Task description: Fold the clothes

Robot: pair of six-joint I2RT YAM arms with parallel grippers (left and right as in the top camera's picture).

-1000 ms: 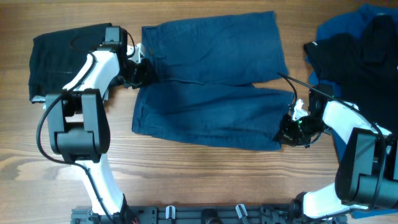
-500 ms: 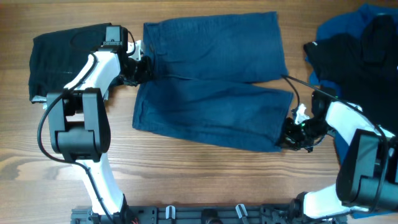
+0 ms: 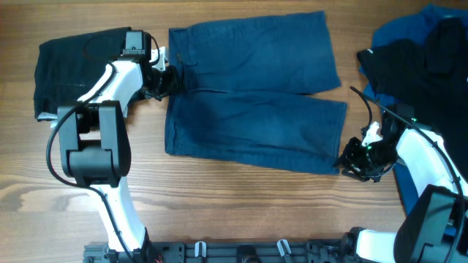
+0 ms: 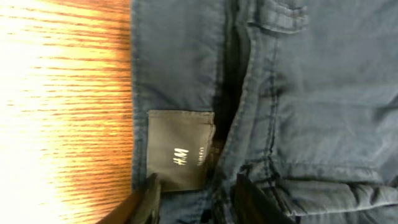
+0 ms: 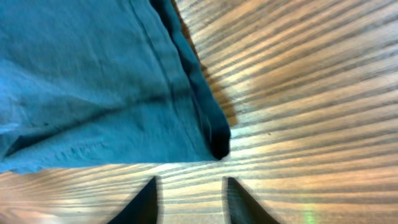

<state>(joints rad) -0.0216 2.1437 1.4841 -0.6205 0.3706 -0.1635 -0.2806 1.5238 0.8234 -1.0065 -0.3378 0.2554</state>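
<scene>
Navy shorts [image 3: 252, 95] lie flat on the table [image 3: 256, 212] overhead, left gripper [image 3: 162, 79] at their waistband [image 3: 172, 51], right gripper [image 3: 358, 157] off their hem corner [image 3: 333, 162]. Left wrist: fingers [image 4: 146, 202] apart astride the shorts' label [image 4: 179, 149], which could snag. Right wrist: fingers [image 5: 144, 200] apart beside that corner; we may pinch air.

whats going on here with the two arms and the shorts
Two robot arms are working on a pair of navy shorts spread flat on the wooden table. The left gripper sits at the waistband by the label, the right gripper at the corner of a leg hem; both are open, holding nothing. A black garment lies at left, a blue and black pile at right.
</scene>
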